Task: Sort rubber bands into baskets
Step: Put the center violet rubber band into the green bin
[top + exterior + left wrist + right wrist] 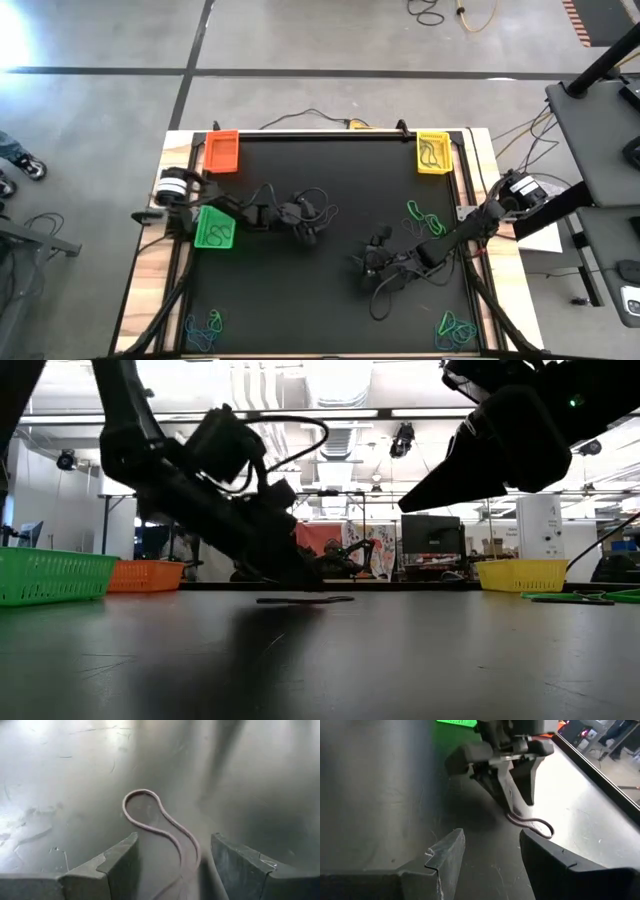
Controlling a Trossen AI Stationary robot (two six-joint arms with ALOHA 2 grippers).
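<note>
The left gripper [172,870] is seen low over the middle of the desk [330,300], jaws parted, with a pale rubber band [160,827] lying flat on the surface between and just ahead of them. The band is not held; in the right wrist view the same band [532,824] rests on the desk under the left gripper's tips. The right gripper [487,855] is placed just beside, facing the left one, its jaws also standing apart and empty.

Risks are judged as follows. The band is thin and lies flush with the desk — jaws closed too high would pass over it, and jaws pressed too low would scrape the surface and flick the band away. Only one end of the loop sits between the jaws, so a slip out of the grip on lifting is possible. With the two grippers this near, a collision is likely if both are moved at once.

Containers: the green basket [214,227] at the left edge is seen to hold a few bands; the yellow basket [433,152] at the far right corner holds several dark ones; the orange basket [222,150] at the far left corner appears empty. Loose clusters of bands remain on the desk — near the right side [425,217] and at both near corners [205,325].
</note>
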